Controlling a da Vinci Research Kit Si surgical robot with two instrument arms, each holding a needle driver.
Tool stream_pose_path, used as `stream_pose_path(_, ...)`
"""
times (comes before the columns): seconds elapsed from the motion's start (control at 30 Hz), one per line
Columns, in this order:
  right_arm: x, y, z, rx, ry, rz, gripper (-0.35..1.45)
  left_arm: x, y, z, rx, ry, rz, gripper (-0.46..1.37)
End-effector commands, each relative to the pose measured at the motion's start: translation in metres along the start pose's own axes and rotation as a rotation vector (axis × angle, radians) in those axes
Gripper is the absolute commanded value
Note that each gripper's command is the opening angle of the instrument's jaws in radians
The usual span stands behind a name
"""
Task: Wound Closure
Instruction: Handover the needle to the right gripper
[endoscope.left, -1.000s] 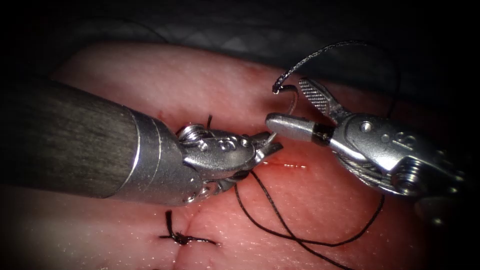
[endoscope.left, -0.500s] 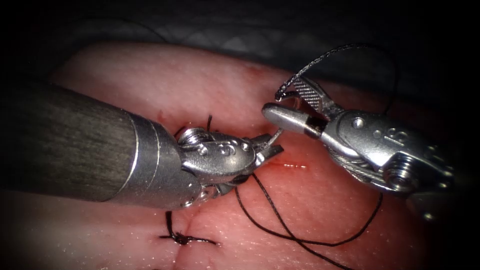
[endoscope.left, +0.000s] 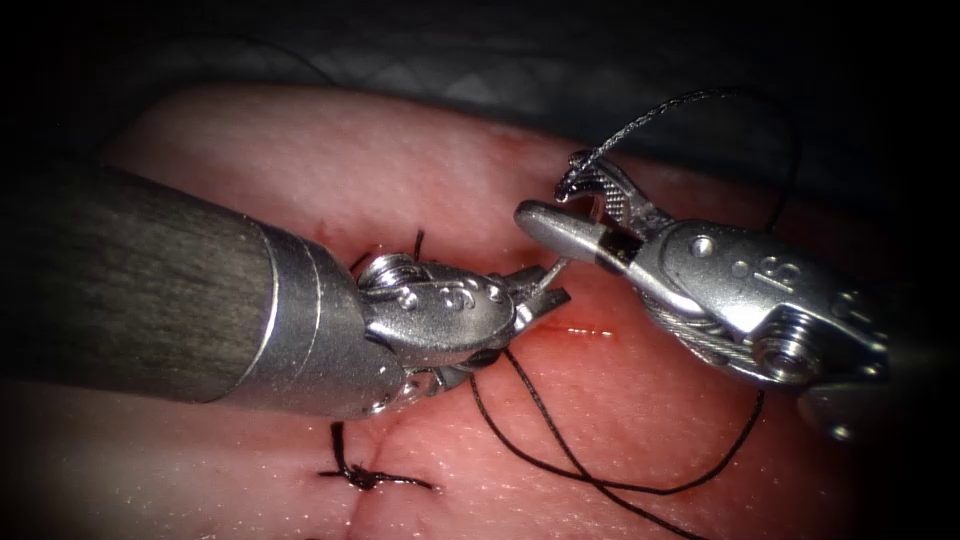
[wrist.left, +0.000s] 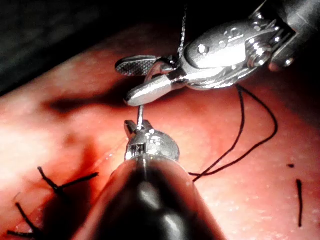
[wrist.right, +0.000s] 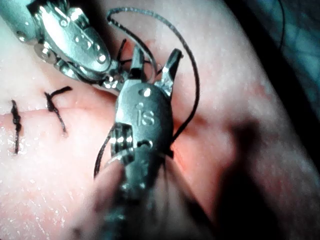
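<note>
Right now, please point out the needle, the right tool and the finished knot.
needle (endoscope.left: 553, 272), endoscope view, on its shaft beside the left jaws.
right tool (endoscope.left: 575, 212), endoscope view, between its open jaws.
finished knot (endoscope.left: 362, 477), endoscope view, on its centre.

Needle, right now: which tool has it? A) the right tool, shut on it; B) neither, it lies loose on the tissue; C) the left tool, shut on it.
C: the left tool is shut on the needle near one end, clear of the tissue, while the right tool has open jaws around its upper curve.
</note>
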Motion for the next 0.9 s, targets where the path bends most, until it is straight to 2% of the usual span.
stream_pose_path(0.03, 0.0001, 0.0001, -0.0001, -0.001, 0.0, -0.004, 0.07, 0.0, 0.0, 0.0, -0.004, 0.002, -0.003, -0.35)
stream_pose_path(0.13, 0.0001, 0.0001, -0.0002, 0.006, 0.001, -0.004, -0.35, 0.0002, 0.0, -0.0002, 0.0, 0.004, 0.001, -0.35)
stream_pose_path(0.43, -0.0002, 0.0004, -0.0004, 0.01, 0.005, -0.024, -0.35, 0.0002, -0.0001, -0.0003, 0.008, 0.007, 0.0, -0.35)
stream_pose_path(0.57, -0.0002, 0.0011, -0.0004, 0.016, 0.001, -0.09, -0.35, 0.0001, 0.0, -0.0004, 0.018, 0.013, -0.004, -0.35)
stream_pose_path(0.6, -0.0002, 0.0013, -0.0004, 0.018, 0.006, -0.096, -0.35, 0.0002, 0.0, -0.0004, 0.002, 0.008, -0.003, -0.26)
stream_pose_path(0.63, -0.0002, 0.0014, -0.0004, 0.018, 0.006, -0.096, -0.35, 0.0002, 0.0, -0.0005, -0.013, 0.011, -0.006, -0.01)
stream_pose_path(0.67, -0.0002, 0.0016, -0.0005, 0.016, 0.008, -0.096, -0.35, 0.0002, 0.0, -0.0005, -0.025, 0.009, -0.006, 0.31)
stream_pose_path(0.7, -0.0003, 0.0018, -0.0005, 0.019, 0.015, -0.102, -0.35, 0.0003, -0.0001, -0.0006, -0.047, 0.011, -0.009, 0.86)
stream_pose_path(0.8, -0.0003, 0.002, -0.0005, 0.039, 0.021, -0.102, -0.35, 0.0005, -0.0004, -0.0008, -0.058, 0.008, -0.01, 1.19)
stream_pose_path(0.9, -0.0003, 0.0022, -0.0006, 0.059, 0.027, -0.102, -0.35, 0.0007, -0.0008, -0.0011, -0.065, 0.008, 0.001, 1.31)
